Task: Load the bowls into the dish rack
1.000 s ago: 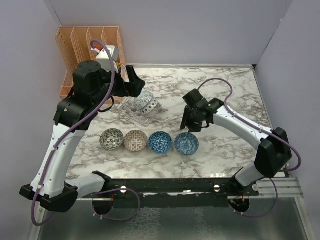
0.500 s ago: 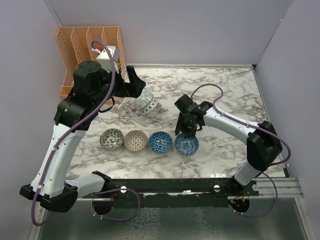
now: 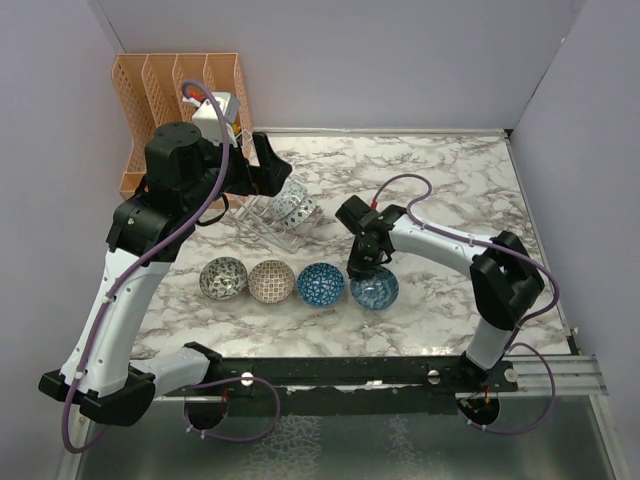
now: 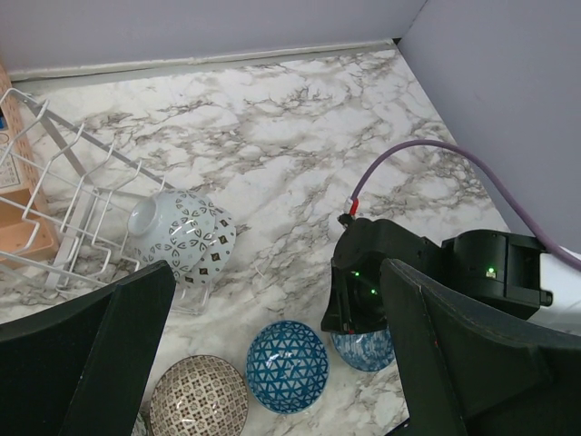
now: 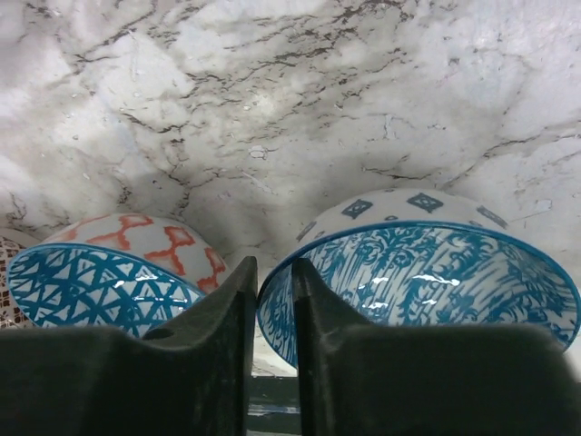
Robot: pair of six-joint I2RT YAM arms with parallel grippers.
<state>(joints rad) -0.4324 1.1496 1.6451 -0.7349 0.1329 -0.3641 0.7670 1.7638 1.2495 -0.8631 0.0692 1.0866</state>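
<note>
Three views for me: one high overhead, one riding each wrist.
My top camera sits high over the near edge of the tabletop (image 3: 450, 180), looking down and forward across all of it. My left wrist camera hangs well up, angled down toward the far wall (image 4: 182, 32), with the rack (image 4: 62, 263) at its left edge. My right wrist camera sits low and very close, peering past its own pincer (image 5: 275, 272). All three catch the triangle-patterned blue bowl (image 5: 91, 291) and the second blue bowl (image 5: 427, 272) beside it.

- Just left of the right gripper (image 5: 275, 272), passage is blocked by the triangle-patterned blue bowl (image 5: 91, 286).
- The right side is blocked by the second blue bowl (image 5: 427, 272).
- Ahead, bare marble table (image 5: 272, 109) is left open.
</note>
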